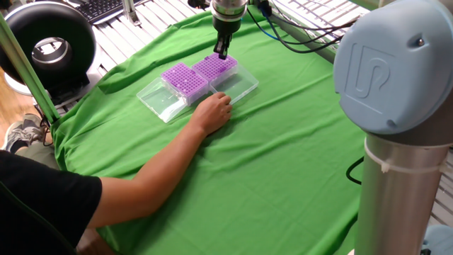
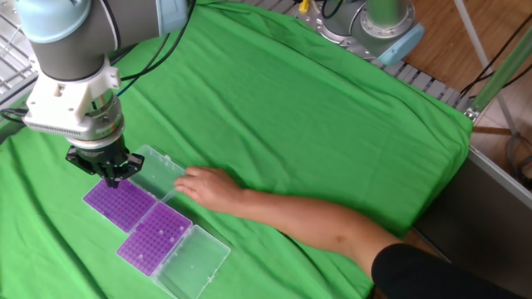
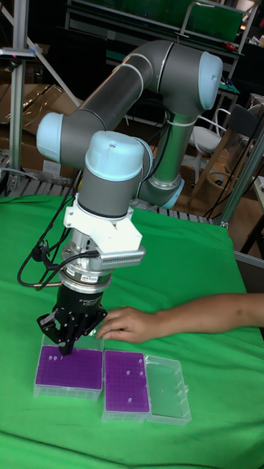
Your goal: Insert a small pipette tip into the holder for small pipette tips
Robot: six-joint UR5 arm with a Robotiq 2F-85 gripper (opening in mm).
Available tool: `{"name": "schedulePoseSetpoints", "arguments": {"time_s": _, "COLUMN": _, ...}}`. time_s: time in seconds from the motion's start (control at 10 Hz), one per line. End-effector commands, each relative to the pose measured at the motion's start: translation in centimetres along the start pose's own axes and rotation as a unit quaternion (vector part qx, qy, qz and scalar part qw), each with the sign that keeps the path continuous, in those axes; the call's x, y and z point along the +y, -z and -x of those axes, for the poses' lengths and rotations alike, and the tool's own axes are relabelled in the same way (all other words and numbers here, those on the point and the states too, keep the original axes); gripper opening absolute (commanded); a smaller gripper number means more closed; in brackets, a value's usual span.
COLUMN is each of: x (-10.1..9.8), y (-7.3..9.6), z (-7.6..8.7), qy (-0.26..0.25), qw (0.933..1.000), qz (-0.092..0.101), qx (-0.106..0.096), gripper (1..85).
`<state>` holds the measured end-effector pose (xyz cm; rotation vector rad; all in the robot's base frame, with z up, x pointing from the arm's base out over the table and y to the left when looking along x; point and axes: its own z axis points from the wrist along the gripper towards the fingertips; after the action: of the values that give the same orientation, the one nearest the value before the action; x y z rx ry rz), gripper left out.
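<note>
- Hovering my tool (image 3: pixel 67 344) over the holder for small pipette tips (image 2: pixel 120 203); grip state unclear (tip too small to see).
- I'd descend vertically, centred on one hole.

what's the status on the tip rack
Hand poised over the purple rack, grip state unclear. Second rack alongside. Person's hand resting on the open lid.

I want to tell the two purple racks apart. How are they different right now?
The far rack sits under the gripper; the near rack has nothing over it. The hand rests by the far rack's lid, not the near rack's lid. Both are rectangular, purple, with clear lids open.
</note>
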<state>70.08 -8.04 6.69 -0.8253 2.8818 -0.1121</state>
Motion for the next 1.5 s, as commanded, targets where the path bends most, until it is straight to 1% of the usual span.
{"name": "schedulePoseSetpoints", "arguments": {"time_s": 0.0, "x": 0.09, "y": -0.05, "z": 0.41, "qy": -0.004, "qw": 1.0, "qz": 0.004, "qx": -0.006, "gripper": 1.0}}
{"name": "schedulePoseSetpoints", "arguments": {"time_s": 1.0, "x": -0.04, "y": -0.42, "z": 0.5, "qy": -0.004, "qw": 1.0, "qz": 0.002, "qx": -0.007, "gripper": 1.0}}
{"name": "schedulePoseSetpoints", "arguments": {"time_s": 1.4, "x": -0.2, "y": -0.57, "z": 0.2, "qy": -0.003, "qw": 1.0, "qz": 0.0, "qx": -0.007, "gripper": 1.0}}
